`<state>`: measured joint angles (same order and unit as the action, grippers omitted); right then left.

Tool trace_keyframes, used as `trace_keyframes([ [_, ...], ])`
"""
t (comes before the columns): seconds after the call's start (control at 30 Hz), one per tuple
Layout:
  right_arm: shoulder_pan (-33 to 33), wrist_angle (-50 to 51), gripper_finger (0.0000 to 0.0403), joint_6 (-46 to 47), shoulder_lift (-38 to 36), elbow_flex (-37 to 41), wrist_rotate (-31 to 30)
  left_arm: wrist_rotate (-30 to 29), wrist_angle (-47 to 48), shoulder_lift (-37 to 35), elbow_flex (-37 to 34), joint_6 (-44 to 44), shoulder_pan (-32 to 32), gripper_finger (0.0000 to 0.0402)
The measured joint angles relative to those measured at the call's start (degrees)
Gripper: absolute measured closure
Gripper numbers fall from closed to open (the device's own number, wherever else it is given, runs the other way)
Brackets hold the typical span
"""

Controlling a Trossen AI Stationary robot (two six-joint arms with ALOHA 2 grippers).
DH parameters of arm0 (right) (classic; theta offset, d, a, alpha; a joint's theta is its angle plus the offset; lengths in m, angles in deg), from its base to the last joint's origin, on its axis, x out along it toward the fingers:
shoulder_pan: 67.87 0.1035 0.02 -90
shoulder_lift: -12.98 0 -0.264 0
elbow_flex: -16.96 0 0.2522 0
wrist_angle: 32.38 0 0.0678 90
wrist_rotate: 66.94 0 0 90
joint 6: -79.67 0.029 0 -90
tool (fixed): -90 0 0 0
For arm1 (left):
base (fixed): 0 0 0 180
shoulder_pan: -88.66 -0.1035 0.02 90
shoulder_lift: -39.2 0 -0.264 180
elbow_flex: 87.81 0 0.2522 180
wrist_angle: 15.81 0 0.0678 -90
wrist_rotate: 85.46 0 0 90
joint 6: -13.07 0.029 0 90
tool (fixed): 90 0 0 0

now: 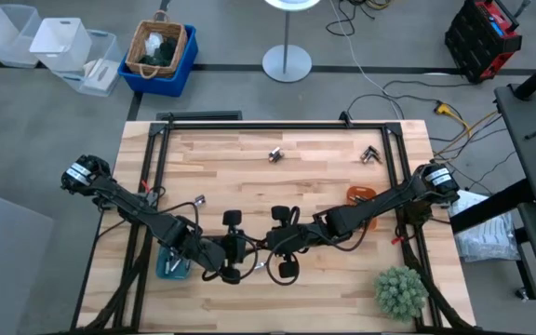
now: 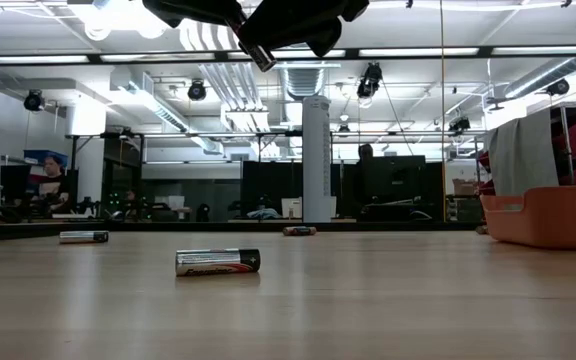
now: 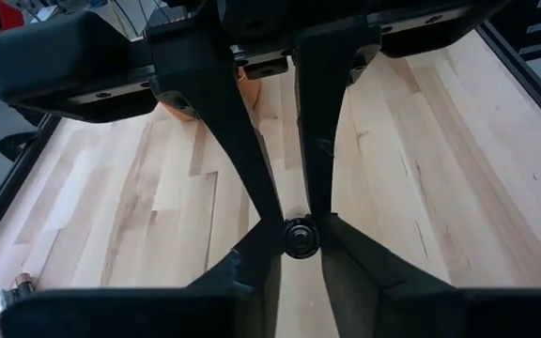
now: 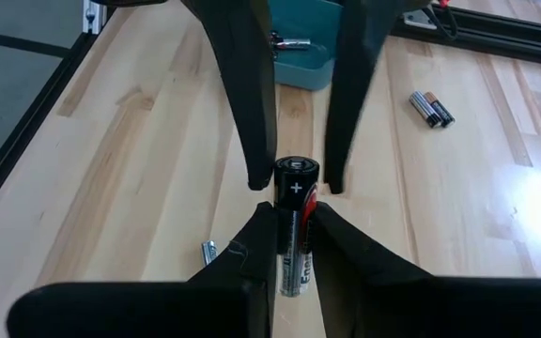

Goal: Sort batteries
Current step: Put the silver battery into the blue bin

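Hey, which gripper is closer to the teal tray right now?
Left. The left gripper is just past the teal tray toward the table's middle; the right gripper meets it from the farther side, holding a battery.

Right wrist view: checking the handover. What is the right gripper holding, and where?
A battery, pinched by the right gripper around its body, with the plus end sticking out past the fingertips.

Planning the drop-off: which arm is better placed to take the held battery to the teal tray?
Probably left: the teal tray sits by that arm, and the left gripper is at the battery the right gripper holds.
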<state>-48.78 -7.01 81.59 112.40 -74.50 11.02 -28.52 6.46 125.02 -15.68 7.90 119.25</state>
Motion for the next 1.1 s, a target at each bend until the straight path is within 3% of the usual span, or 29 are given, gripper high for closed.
trace_keyframes([
  [0.57, 0.0, 0.1, 0.0364, 0.0, 0.0, 0.1, -0.1, 0.5, 0.1, 0.0, 0.0, -1.3, -0.7, 0.0362],
  [0.73, 0.0, 0.0, 0.0340, -0.2, 0.0, 0.1, -0.2, -0.2, 0.0, 0.0, 0.0, -2.5, -0.7, 0.0367],
  [0.93, 0.0, -0.6, 0.0299, 0.4, -0.1, 0.1, 0.0, -0.4, 0.2, -2.1, 0.0, -2.9, -0.6, 0.0401],
  [1.1, 0.0, -0.3, 0.0281, 0.4, -0.1, 0.0, 0.0, -0.5, 0.6, -3.3, 0.0, -2.9, -0.6, 0.0398],
])
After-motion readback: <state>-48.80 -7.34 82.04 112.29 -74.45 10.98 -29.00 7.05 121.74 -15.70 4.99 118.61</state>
